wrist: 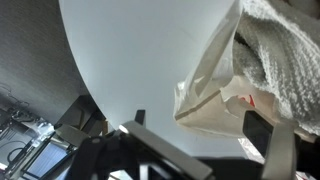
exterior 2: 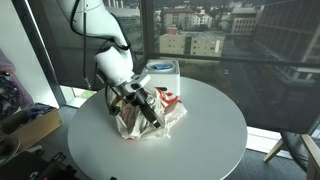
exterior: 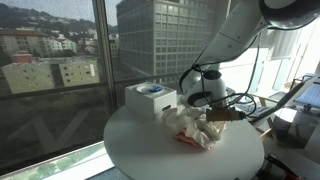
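On the round white table [exterior 2: 215,135], my claw [wrist: 198,128] stands spread wide astride the crumpled white plastic bag [wrist: 215,90] with red print. Nothing is gripped yet, and the bag lies unlifted beside the white box [exterior: 150,98].

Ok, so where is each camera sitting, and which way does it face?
Exterior view: beside the round table, facing the windows; the arm enters from upper right, with the gripper at the crumpled bag.
Exterior view: across the table, also facing windows; the arm enters from upper left.
Wrist view: on the wrist, looking past spread fingers at the tabletop and bag.
Shared: both exterior views show the white box behind the bag.
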`<state>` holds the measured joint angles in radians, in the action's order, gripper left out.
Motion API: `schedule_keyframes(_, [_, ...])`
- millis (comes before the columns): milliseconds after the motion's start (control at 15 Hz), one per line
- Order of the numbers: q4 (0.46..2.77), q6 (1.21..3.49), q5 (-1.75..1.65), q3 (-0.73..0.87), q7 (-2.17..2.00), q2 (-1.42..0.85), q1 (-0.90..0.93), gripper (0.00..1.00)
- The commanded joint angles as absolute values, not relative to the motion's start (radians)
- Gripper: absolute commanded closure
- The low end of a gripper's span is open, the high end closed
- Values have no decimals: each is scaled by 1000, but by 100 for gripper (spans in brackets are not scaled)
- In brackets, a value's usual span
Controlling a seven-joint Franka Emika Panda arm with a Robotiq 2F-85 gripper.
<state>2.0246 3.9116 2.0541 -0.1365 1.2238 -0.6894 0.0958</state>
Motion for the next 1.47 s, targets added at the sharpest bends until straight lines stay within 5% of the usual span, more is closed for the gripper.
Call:
schedule_keyframes(0, [1874, 3980, 2124, -175, 1372, -773, 24, 0])
schedule_keyframes(533, [1749, 4060, 2145, -268, 1463, -894, -103, 0])
schedule_keyframes(600, [1737, 4073, 2144, -269, 1466, -907, -106, 25])
schedule_keyframes(667, [1724, 4083, 2147, -274, 1476, -917, -112, 26])
schedule_keyframes(1267, [1595, 4196, 2181, -292, 1545, -1014, -126, 93])
schedule_keyframes(1400, [1571, 4256, 2198, -283, 1524, -1029, -107, 95])
